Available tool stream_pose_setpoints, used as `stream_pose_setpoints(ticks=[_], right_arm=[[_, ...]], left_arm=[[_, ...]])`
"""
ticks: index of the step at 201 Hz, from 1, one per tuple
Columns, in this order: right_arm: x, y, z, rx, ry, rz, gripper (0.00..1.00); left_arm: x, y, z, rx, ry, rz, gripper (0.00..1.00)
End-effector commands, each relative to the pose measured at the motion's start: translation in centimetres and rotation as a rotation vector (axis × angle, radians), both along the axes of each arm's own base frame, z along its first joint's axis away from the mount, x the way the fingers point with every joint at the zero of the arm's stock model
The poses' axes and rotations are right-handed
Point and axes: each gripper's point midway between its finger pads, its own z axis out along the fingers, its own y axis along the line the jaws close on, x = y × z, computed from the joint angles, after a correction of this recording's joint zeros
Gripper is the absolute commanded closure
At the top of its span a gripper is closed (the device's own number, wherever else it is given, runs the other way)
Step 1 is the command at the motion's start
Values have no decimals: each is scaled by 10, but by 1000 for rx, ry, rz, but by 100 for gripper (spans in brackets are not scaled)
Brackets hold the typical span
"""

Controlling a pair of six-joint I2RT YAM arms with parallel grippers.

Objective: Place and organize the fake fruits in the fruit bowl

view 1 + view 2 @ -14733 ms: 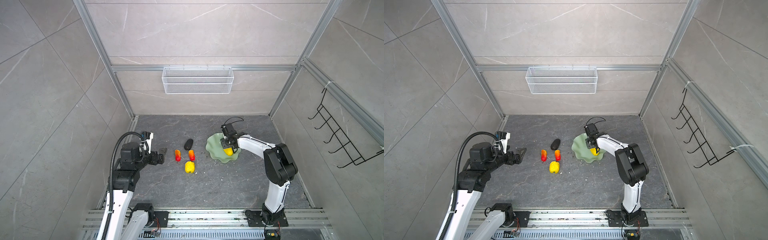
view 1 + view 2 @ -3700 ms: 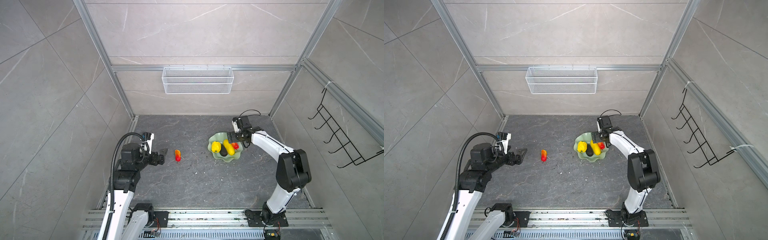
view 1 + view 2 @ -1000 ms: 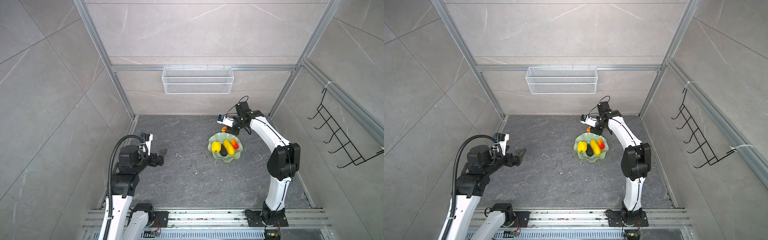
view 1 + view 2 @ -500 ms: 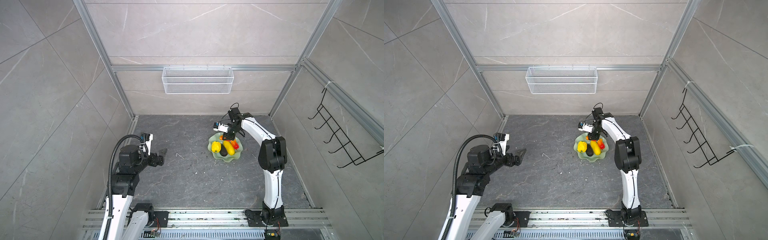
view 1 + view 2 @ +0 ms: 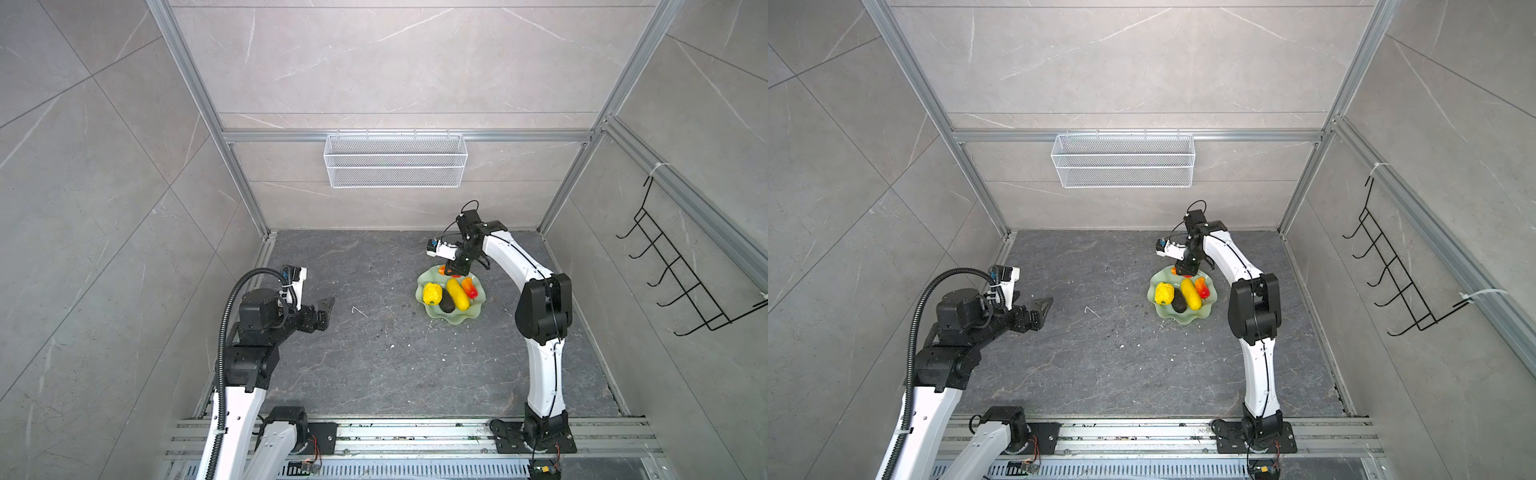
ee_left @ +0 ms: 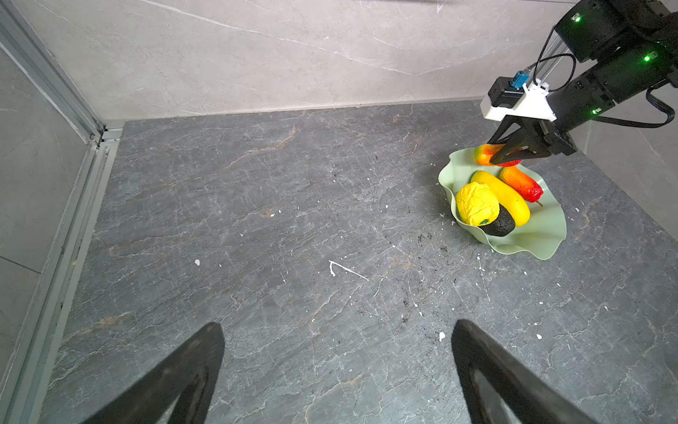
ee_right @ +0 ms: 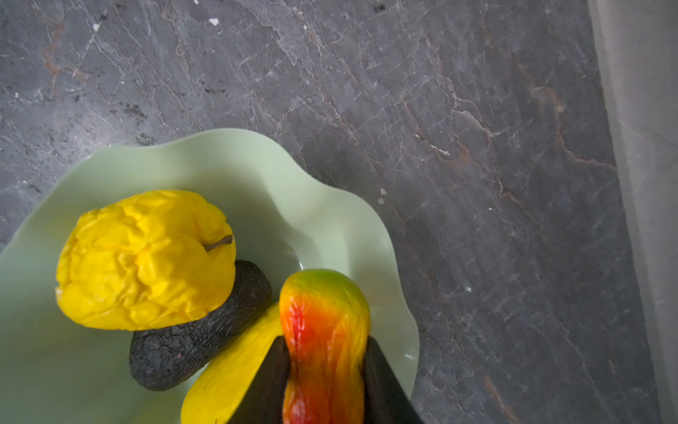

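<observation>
The pale green fruit bowl (image 5: 453, 321) (image 5: 1183, 321) (image 6: 532, 249) (image 7: 220, 147) sits right of centre on the floor. In it lie a lumpy yellow fruit (image 5: 432, 293) (image 7: 143, 257), a dark oval fruit (image 5: 447, 304) (image 7: 190, 341), a long yellow fruit (image 5: 457, 294) (image 6: 506, 196) and a red-orange fruit (image 5: 469, 287) (image 6: 521, 183). My right gripper (image 5: 453, 268) (image 5: 1185, 269) (image 6: 508, 156) (image 7: 325, 339) hangs over the bowl's far rim, its jaws pinching a second red-orange tapered fruit (image 6: 484, 154) (image 7: 324, 312). My left gripper (image 5: 324, 309) (image 5: 1042, 309) (image 6: 337, 325) stands open and empty at the left, above bare floor.
A white wire basket (image 5: 395, 160) hangs on the back wall. A black hook rack (image 5: 685, 282) is mounted on the right wall. Small white flecks (image 6: 345, 270) dot the dark stone floor between the arms.
My right gripper has shifted the red-orange fruit over the bowl slightly up and back toward its far rim. The left arm has not moved.
</observation>
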Motion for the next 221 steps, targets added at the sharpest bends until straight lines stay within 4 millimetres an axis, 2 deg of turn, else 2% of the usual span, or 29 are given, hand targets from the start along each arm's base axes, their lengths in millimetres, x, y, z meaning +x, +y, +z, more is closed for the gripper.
stream_pose_setpoints(ticks=[1, 27, 46, 71, 92, 106, 115, 125, 140, 151, 165, 180, 197, 221], right_arm=[[-4, 4, 16, 27, -5, -8, 1], [-6, 3, 21, 31, -8, -16, 1], [-7, 4, 33, 42, -36, -23, 1], [-13, 3, 67, 100, -113, -74, 1], [-30, 1, 107, 274, -232, -177, 1], [-37, -12, 133, 431, -336, -321, 1], [-34, -34, 150, 498, -427, -502, 1], [-37, -62, 159, 538, -491, -698, 1], [-49, -97, 156, 568, -504, -916, 1], [-61, -113, 142, 555, -483, -991, 1], [-74, -129, 122, 559, -503, -1054, 1], [-88, -148, 103, 621, -578, -1135, 1], [-103, -171, 84, 684, -650, -1232, 1], [-115, -177, 63, 674, -700, -1234, 1]], left_arm=[[2, -1, 10, 11, -44, -16, 0], [2, -1, 10, 12, -45, -16, 0], [2, -1, 10, 11, -44, -18, 0], [3, -2, 10, 11, -43, -21, 0], [3, -1, 10, 14, -46, -16, 0], [2, 0, 13, 15, -58, -12, 0], [4, 0, 16, 12, -71, -8, 0], [7, 2, 17, -3, -77, 9, 0], [15, 6, 17, -53, -55, 68, 0], [21, 11, 14, -87, -24, 122, 0], [28, 29, 8, -89, -24, 244, 0], [37, 51, 2, -72, -104, 380, 0], [49, 67, -22, -82, -160, 485, 0], [63, 84, -63, -33, -173, 576, 0]])
